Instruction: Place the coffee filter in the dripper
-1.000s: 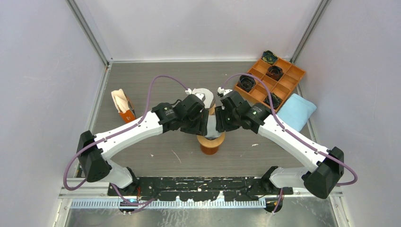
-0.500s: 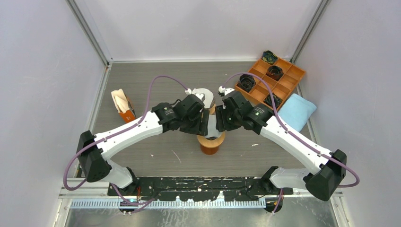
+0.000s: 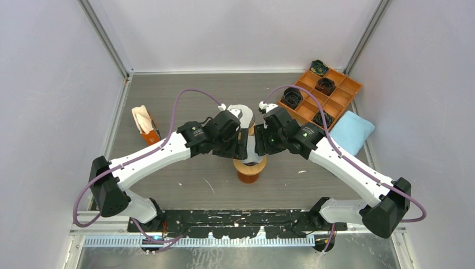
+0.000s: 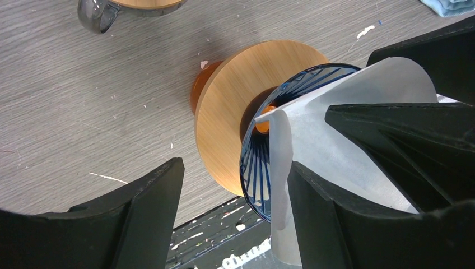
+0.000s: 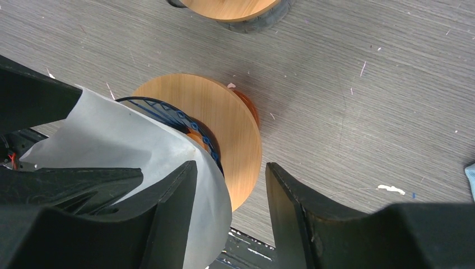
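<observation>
The white paper coffee filter (image 4: 358, 101) sits opened in the blue wire dripper (image 4: 263, 157), which rests on a wooden disc (image 4: 235, 106) atop an orange cup (image 3: 249, 174) at the table's middle. My left gripper (image 4: 235, 224) is open, and its right finger touches the filter's folded edge. My right gripper (image 5: 232, 218) is open, and its left finger lies on the filter (image 5: 112, 140) beside the dripper (image 5: 185, 120). In the top view both grippers, left (image 3: 242, 147) and right (image 3: 257, 144), meet over the filter (image 3: 250, 149) and hide most of it.
A second wooden-lidded glass vessel (image 3: 242, 112) stands just behind the dripper. An orange compartment tray (image 3: 336, 103) with black parts is at the back right, with a blue cloth (image 3: 350, 131) beside it. An orange stand with spare filters (image 3: 144, 126) is at the left.
Both grippers have stayed in place over the dripper. The filter stays between them in the dripper.
</observation>
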You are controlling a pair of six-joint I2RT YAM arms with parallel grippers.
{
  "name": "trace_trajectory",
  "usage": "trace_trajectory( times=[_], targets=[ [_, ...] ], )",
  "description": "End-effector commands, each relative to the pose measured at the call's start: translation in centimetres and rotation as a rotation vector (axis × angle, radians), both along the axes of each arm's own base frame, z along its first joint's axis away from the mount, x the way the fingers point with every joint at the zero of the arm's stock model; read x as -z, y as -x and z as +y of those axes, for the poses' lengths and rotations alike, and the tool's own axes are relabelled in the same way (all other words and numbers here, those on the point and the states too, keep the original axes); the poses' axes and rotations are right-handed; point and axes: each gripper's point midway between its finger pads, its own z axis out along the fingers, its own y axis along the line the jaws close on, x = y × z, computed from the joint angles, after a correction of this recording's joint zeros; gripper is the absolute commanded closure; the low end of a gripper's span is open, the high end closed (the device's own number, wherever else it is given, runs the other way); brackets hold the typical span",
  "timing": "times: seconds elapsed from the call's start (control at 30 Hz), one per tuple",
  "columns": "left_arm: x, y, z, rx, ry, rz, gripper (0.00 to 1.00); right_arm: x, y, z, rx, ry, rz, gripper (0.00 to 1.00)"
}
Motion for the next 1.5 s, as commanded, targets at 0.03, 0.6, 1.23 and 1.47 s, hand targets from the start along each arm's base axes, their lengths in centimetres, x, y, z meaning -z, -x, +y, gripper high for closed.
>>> trace_trajectory(
  times=[0.03,0.6,1.23,1.47],
  targets=[
    [-2.9,-0.5,-0.4,0.001,0.089,-0.060,0.29,-3.6,-0.9,0.9,-0.011,-0.085,-0.092,0.44],
    [-7.4,-1.0,0.9,-0.029,0.198,-0.125,0.22,-7.7,-1.7,0.5,-0.014,-0.117,-0.211,0.29],
    [-10.8,-4.4,11.4,-0.282,0.281,-0.248,0.06,-12.3,-4.7,-8.5,0.265,0.027,-0.541,0.03],
    [-13.0,-3.9,19.0,-0.464,0.182,-0.398,0.01,-15.4,-4.0,-14.7,0.498,0.091,-0.686,0.00]
  ],
)
